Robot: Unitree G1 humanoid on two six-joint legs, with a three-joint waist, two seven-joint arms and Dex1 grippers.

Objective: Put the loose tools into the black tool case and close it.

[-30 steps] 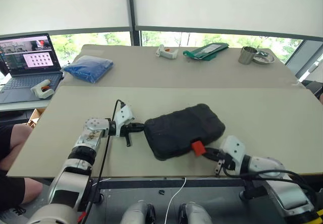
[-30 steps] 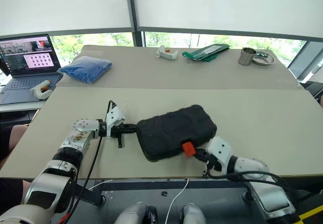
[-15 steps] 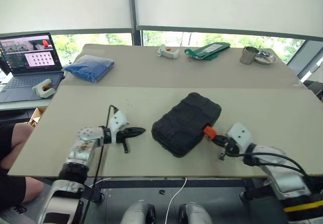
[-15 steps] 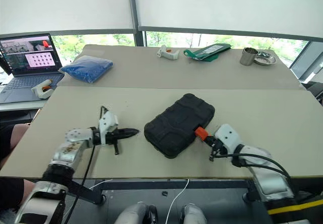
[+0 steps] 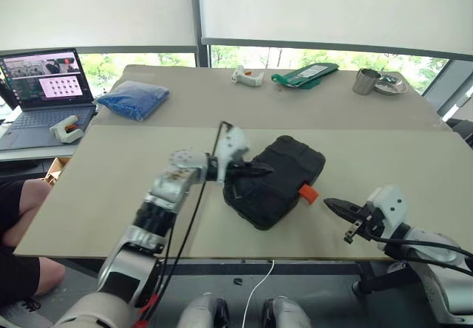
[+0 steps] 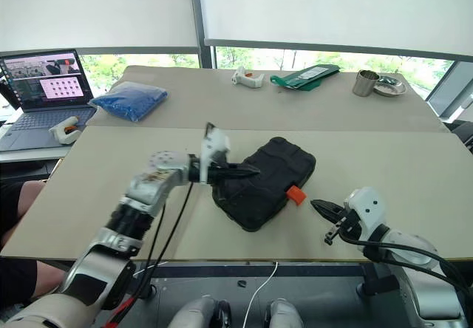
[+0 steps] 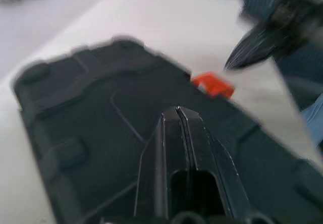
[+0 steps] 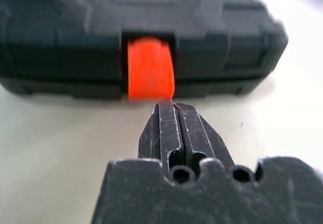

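Case (image 5: 277,184) mid-table, clear of edges

The black tool case (image 5: 275,181) lies closed, skewed, in the middle of the near table (image 5: 118,188), and is the one obstacle there. The left gripper (image 5: 262,171), fingers together, reaches over the case's lid. The right gripper (image 5: 330,205), fingers together too, points at the orange latch (image 5: 307,193) with bare tabletop between them. Wide bare surface runs to both sides of the case and behind it. On the far table, well apart, stand a blue bag (image 5: 132,97), a white glue gun (image 5: 246,77), a green pouch (image 5: 301,74) and a metal cup (image 5: 364,81).
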